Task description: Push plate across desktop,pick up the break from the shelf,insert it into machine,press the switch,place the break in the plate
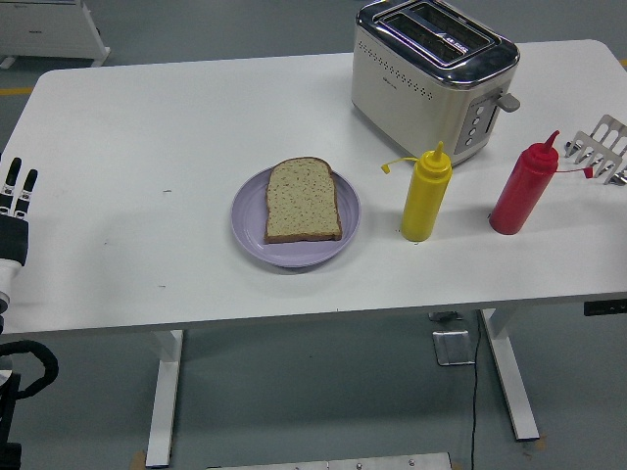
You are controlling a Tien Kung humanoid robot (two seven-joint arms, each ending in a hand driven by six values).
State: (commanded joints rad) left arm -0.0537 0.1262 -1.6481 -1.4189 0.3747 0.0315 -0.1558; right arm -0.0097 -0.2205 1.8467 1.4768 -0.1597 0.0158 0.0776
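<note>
A slice of bread [303, 200] lies flat on the lilac plate [250, 230] near the middle of the white table. The cream and chrome toaster [431, 74] stands at the back right, its two slots empty and its lever up on the right side. A metal toast rack [602, 148] sits at the right edge, partly cut off. My left hand [14, 211] rests at the left edge of the picture, far from the plate, its fingers straight and holding nothing. My right hand does not show.
A yellow squeeze bottle [424, 197] stands just right of the plate. A red squeeze bottle [521, 189] stands further right, next to the rack. The table's near edge [313, 313] runs below the plate.
</note>
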